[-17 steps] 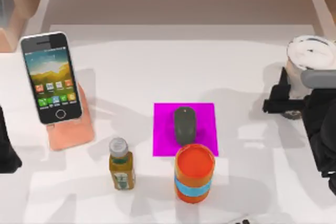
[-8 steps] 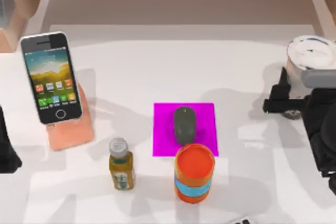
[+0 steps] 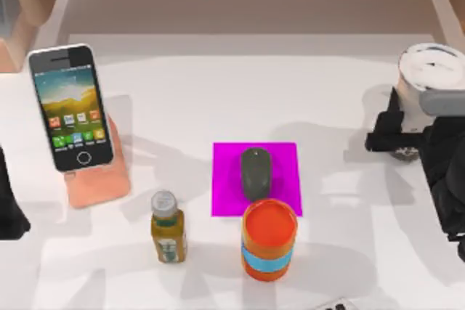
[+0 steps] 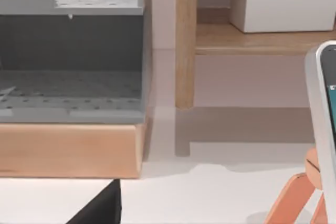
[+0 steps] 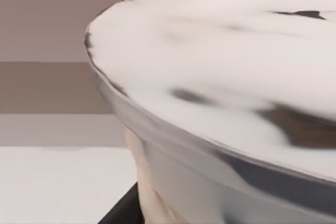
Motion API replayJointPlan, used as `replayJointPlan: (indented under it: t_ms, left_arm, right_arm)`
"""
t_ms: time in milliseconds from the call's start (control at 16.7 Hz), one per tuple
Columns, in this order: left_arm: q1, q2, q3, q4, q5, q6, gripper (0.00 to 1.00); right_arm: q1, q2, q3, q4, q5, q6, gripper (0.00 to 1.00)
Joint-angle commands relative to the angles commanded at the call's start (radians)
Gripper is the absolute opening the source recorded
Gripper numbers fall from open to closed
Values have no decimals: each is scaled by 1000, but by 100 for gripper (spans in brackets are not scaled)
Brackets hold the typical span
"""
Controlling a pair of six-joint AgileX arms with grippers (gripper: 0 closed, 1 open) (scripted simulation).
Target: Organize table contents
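The right gripper (image 3: 401,138), fingers pinching the milk-tea cup (image 3: 430,70), has carried it slightly farther from the mouse (image 3: 255,173), suggesting relocation.

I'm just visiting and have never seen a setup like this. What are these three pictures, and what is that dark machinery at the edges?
One camera looks straight down on a wide white table; the other two sit on the wrists of two robot arms.

On the table: a white-edged smartphone with a colourful screen leaning on an orange stand, a dark grey oval computer mouse on a magenta mat, a small amber bottle and an orange can with a blue band.

The dark shape at the left edge is the idle left arm. At the right, the right end effector is at a clear lidded milk-tea cup, which looms large in its wrist camera. It is gripped.
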Motion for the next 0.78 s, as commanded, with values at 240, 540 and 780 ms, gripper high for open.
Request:
replayJointPlan:
  t_ms: [240, 540, 780]
  left_arm:
    - [0, 0, 0, 0, 0, 0, 100]
    - [0, 0, 0, 0, 0, 0, 100]
    - [0, 0, 0, 0, 0, 0, 100]
  right_arm:
    - [0, -34, 57, 15, 8, 2, 0]
    - [8, -82, 273, -71, 30, 7, 0]
    - [13, -91, 490, -236, 37, 8, 0]
